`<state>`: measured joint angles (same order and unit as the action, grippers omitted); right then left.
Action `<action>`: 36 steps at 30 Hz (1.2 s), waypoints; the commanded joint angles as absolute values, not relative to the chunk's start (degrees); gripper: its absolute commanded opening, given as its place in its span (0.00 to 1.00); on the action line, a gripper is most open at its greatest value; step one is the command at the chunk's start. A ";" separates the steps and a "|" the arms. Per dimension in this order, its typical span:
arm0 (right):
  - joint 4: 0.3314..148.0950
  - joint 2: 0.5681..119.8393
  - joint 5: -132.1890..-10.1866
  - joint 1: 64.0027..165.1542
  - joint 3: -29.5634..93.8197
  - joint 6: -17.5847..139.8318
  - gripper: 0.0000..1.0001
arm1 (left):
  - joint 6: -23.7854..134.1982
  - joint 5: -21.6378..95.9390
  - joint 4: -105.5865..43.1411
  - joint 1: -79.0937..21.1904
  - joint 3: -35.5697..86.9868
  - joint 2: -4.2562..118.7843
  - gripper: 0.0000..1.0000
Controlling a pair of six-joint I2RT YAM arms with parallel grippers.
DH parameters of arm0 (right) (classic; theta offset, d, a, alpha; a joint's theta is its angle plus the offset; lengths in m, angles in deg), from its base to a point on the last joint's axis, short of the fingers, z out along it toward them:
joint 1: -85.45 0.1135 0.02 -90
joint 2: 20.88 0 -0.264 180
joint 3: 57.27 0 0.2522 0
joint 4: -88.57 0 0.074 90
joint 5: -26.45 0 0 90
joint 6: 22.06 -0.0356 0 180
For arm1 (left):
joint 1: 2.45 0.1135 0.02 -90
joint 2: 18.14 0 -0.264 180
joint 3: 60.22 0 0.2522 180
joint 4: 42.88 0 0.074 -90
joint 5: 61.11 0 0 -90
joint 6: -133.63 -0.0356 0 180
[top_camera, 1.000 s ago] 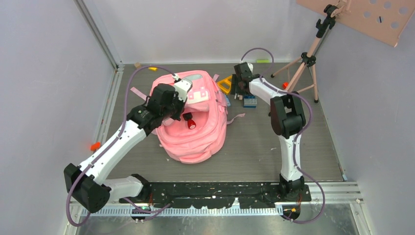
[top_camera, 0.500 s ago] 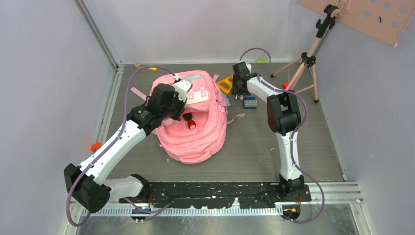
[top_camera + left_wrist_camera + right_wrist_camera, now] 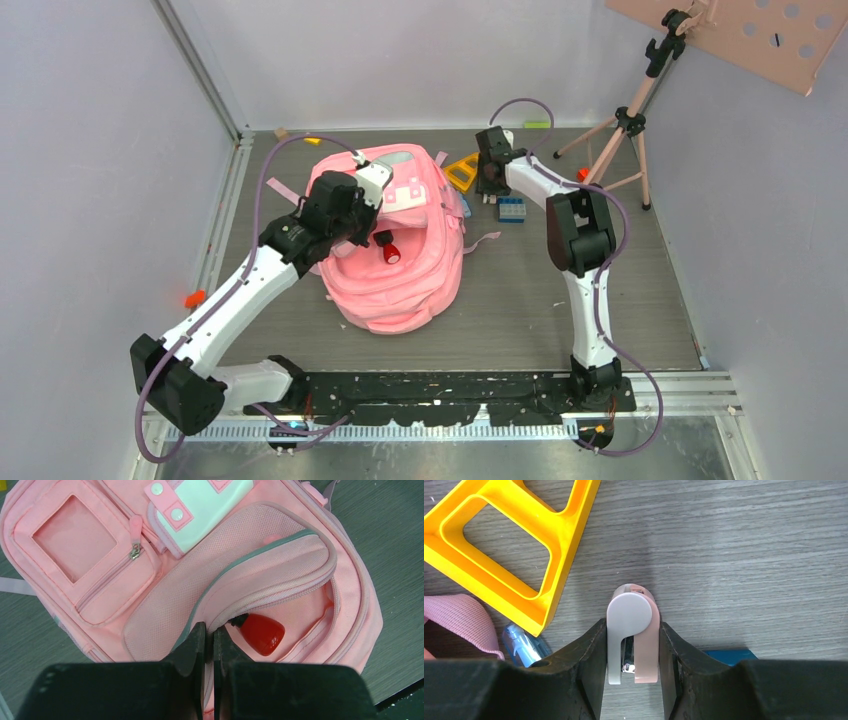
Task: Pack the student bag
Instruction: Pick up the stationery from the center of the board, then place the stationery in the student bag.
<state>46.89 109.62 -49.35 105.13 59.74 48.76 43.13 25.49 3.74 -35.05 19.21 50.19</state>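
Note:
The student bag (image 3: 400, 285) is a pink backpack lying flat mid-table, with its white-and-pink patch (image 3: 200, 505) showing in the left wrist view. My left gripper (image 3: 372, 232) (image 3: 209, 635) is shut on the grey-trimmed edge of the bag's flap (image 3: 270, 565) and holds the compartment open. A red object with a black neck (image 3: 261, 632) (image 3: 390, 254) lies inside the opening. My right gripper (image 3: 490, 185) (image 3: 633, 650) is shut on a small grey-and-pink stapler (image 3: 631, 620) just over the table, right of the bag.
A yellow plastic frame (image 3: 499, 555) (image 3: 461, 172), a blue pen (image 3: 521, 645) and a pink strap (image 3: 459, 620) lie left of the stapler. A blue block (image 3: 511, 208) lies just to its right. A tripod (image 3: 620, 130) stands far right. A small orange piece (image 3: 193, 298) lies left.
My right gripper has stayed almost still, over the spot by the yellow frame. The left arm and the bag have not moved.

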 commanded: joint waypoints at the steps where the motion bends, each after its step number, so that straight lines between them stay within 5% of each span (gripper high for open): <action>1: 47.33 102.26 -50.48 105.08 59.13 49.13 0.41 | 42.85 23.79 -0.62 -34.18 19.46 48.34 0.00; 12: 50.21 79.01 -50.97 109.15 41.60 48.50 0.40 | 43.26 24.50 -0.58 -34.18 19.45 48.39 0.00; 21: 52.41 58.80 -47.49 124.44 29.05 50.19 0.40 | 43.33 27.06 -0.48 -33.68 19.87 48.72 0.00; 36: 70.63 61.81 -45.87 149.39 25.58 50.91 0.39 | 46.40 35.65 -1.78 -31.20 19.92 47.49 0.00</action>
